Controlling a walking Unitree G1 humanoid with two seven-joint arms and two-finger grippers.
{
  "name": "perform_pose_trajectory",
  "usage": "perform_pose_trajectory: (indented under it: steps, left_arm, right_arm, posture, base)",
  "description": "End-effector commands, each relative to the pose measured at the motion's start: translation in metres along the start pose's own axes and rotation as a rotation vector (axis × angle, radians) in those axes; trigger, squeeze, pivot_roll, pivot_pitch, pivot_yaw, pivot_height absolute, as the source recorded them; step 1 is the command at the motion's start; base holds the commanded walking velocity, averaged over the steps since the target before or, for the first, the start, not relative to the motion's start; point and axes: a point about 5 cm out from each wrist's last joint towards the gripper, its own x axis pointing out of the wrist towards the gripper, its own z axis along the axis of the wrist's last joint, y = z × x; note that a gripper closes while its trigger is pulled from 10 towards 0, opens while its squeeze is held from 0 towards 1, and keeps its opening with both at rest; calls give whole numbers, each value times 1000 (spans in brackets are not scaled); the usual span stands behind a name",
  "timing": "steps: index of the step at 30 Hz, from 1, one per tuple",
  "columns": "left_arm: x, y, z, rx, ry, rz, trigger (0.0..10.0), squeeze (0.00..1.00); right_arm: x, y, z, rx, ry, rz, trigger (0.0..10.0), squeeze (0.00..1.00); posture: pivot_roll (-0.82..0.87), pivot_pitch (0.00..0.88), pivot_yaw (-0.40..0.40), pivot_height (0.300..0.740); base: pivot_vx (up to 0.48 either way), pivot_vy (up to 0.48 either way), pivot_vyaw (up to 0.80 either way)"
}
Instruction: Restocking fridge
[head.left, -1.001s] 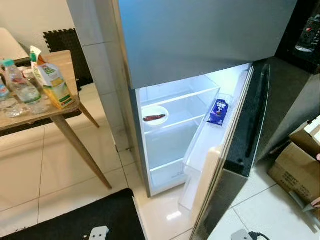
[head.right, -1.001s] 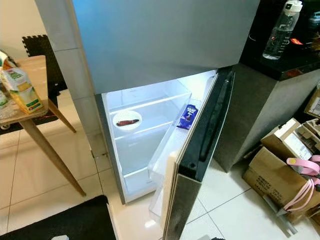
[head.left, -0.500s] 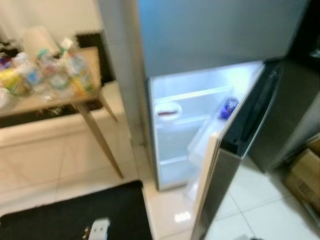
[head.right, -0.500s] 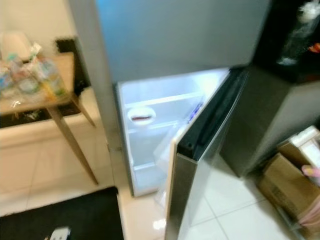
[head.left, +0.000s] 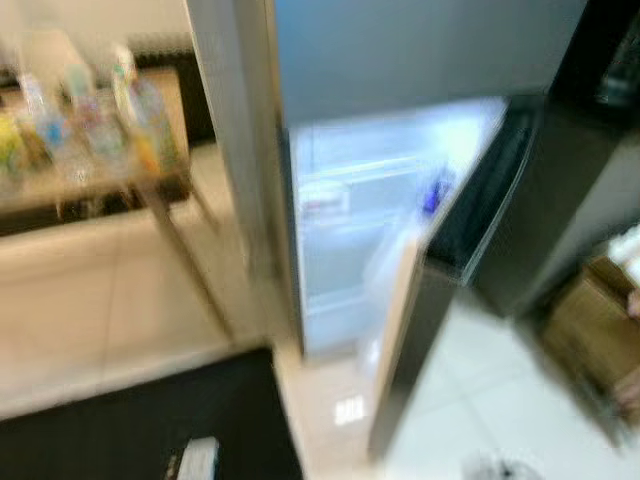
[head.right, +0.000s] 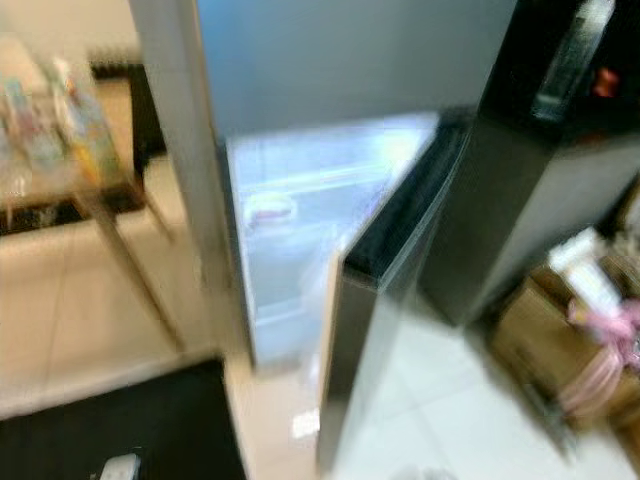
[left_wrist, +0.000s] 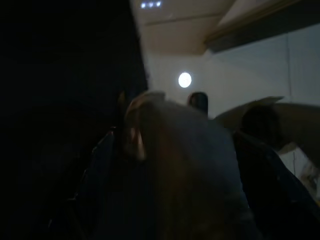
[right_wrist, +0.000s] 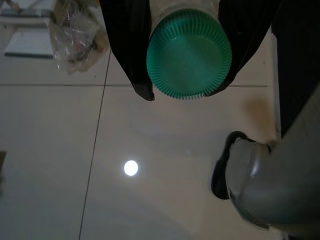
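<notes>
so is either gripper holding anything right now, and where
The right gripper holds a green-capped bottle, jaws closed just behind the ribbed cap. The left wrist view is too dark to tell.

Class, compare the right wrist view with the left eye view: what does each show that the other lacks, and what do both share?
Right wrist view, not the eye view: the right claw clamping a green-capped bottle, cap toward the camera. Left eye view, not the wrist view: the fridge with its door open, a table with blurred bottles, a mat, a box. Both: pale tiled floor.

Head cams downward, blurry: fridge (head.left: 400, 230) probably.
</notes>
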Motion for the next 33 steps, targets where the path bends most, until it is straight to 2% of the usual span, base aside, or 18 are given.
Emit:
perform_pose_trajectory:
  steps: [1,4,11,17,18,20,21,23,25,27,28,29,30,31,33]
  left_arm:
    - [-1,0,-4,-22,14,-4,10000,0]
    - [-1,0,-5,-18,21,-13,10000,0]
    - [0,-2,-4,-1,20,-15,10000,0]
    - [6,-9,14,-32,-63,-49,10000,0]
    - [8,-11,24,-26,-101,-71,10000,0]
    - [8,-11,24,-26,-101,-71,10000,0]
    - [10,-15,35,0,-135,-91,10000,0]
    - [11,-17,42,13,-160,-104,10000,0]
    - [13,-22,63,33,-236,-136,10000,0]
    - [13,-23,69,32,-262,-149,10000,0]
    - [13,-26,88,11,-336,-176,10000,0]
    - [13,-26,88,11,-336,-176,10000,0]
    - [13,-29,106,-9,-403,-209,10000,0]
    - [12,-31,116,-17,-444,-234,8392,0]
    - [12,-31,116,-17,-444,-234,8392,0]
  right_arm:
    - [0,0,-2,-10,6,1,10000,0]
    - [0,0,-2,-11,5,1,10000,0]
    - [0,0,-1,-11,5,2,10000,0]
    - [0,1,-1,-13,4,5,10000,0]
    - [0,1,0,-16,4,6,10000,0]
    - [0,1,0,-16,4,6,10000,0]
    - [0,1,0,-17,4,7,10000,0]
    - [0,1,0,-18,4,7,10000,0]
    - [0,1,1,-19,2,6,10000,0]
    - [0,0,1,-19,1,6,10000,0]
    - [0,0,1,-19,0,4,10000,0]
    - [0,0,1,-19,0,4,10000,0]
    - [0,0,2,-19,0,4,10000,0]
    - [0,0,2,-20,0,4,10000,0]
    - [0,0,2,-20,0,4,10000,0]
  posture:
    - [-83,58,-34,740]
    - [-83,58,-34,740]
    - [-82,57,-35,740]
    - [-80,58,-37,740]
    - [-80,58,-37,740]
    - [-80,58,-37,740]
    - [-76,57,-35,740]
    - [-76,57,-35,740]
    - [-77,52,-34,740]
    - [-77,52,-34,740]
    - [-78,48,-33,740]
    - [-78,48,-33,740]
    - [-78,48,-33,740]
    - [-78,45,-33,740]
    - [-78,45,-33,740]
  base:
    - [0,0,0]
    - [0,0,0]
    - [0,-458,0]
    - [0,-169,0]
    - [0,0,0]
    - [0,0,0]
    - [0,0,0]
    - [0,0,0]
    - [0,0,0]
    - [0,0,0]
    - [0,0,0]
    - [0,0,0]
    - [0,0,0]
    - [0,0,0]
    - [0,0,0]
